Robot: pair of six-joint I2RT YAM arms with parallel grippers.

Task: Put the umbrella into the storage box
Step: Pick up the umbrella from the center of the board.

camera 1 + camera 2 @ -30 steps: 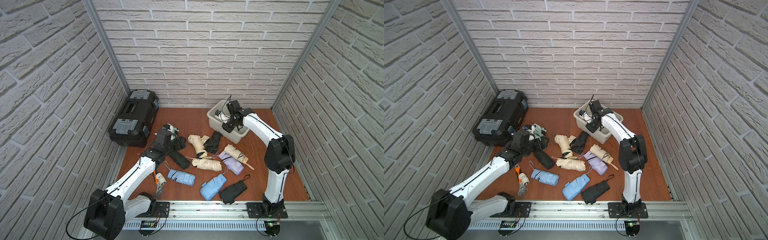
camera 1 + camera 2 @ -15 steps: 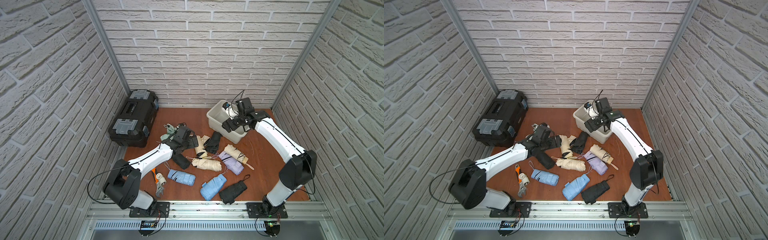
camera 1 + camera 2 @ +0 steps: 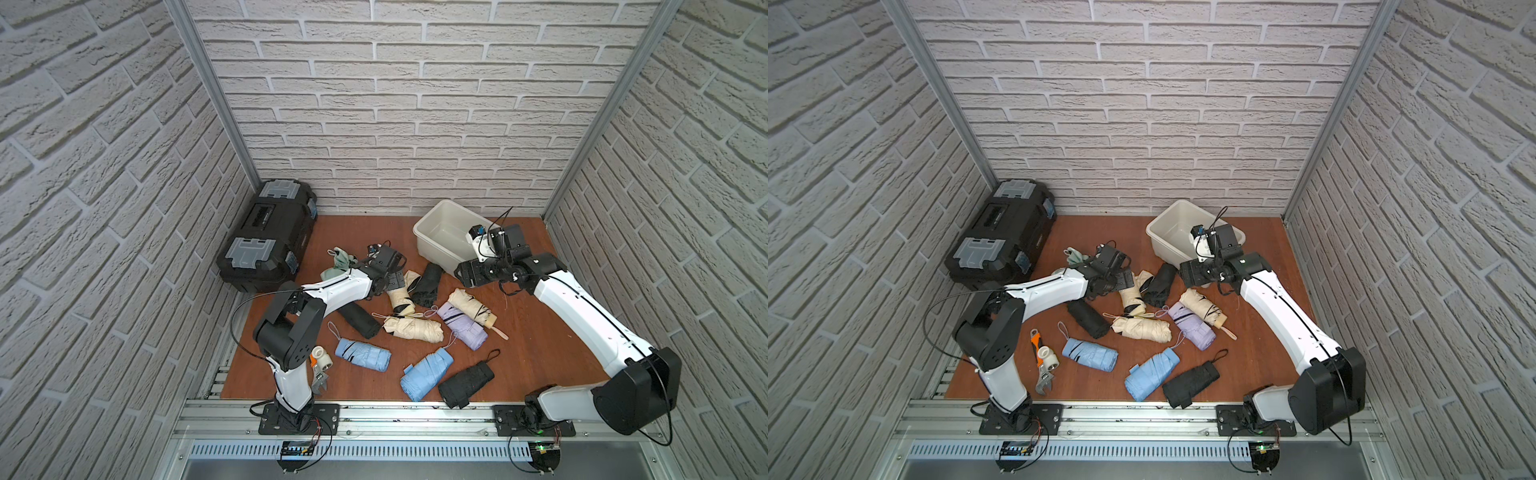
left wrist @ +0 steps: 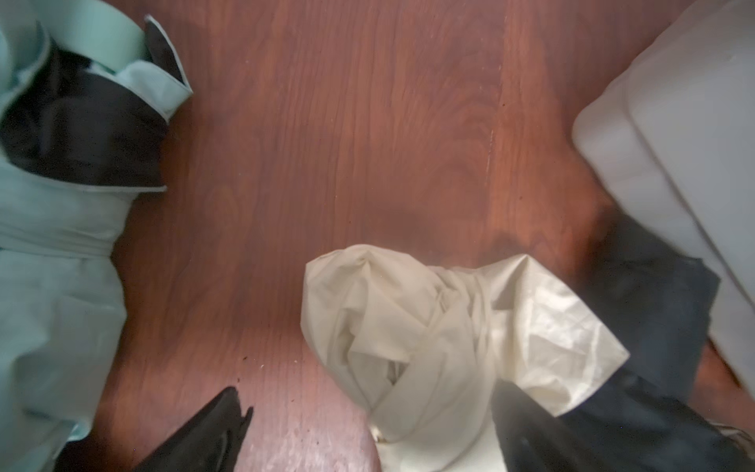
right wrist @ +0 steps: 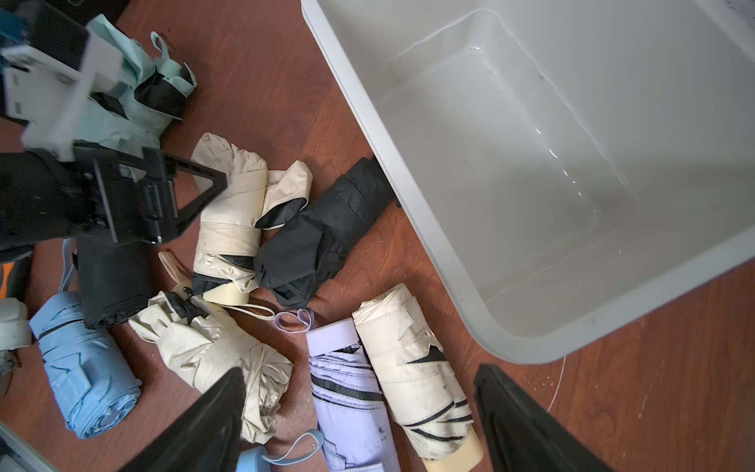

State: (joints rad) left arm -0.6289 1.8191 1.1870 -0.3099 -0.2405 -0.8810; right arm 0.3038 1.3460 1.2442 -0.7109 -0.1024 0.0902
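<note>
Plainly, right gripper (image 5: 361,370) wide, empty (left gripper (image 4: 367,392) apparently wide).

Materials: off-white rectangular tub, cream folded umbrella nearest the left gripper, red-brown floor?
Off-white rectangular tub: moulded plastic, semi-gloss; light streaks glint on its smooth inner walls.
Cream folded umbrella: thin woven fabric, faint sheen, sharp creases; probably synthetic.
Red-brown floor: wood grain shows, satin; solid wood or laminate, cannot tell.

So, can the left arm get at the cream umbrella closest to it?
Probably yes: its open jaws hang right over one end of the cream umbrella, which is uncovered there; a black umbrella only crowds its side.
</note>
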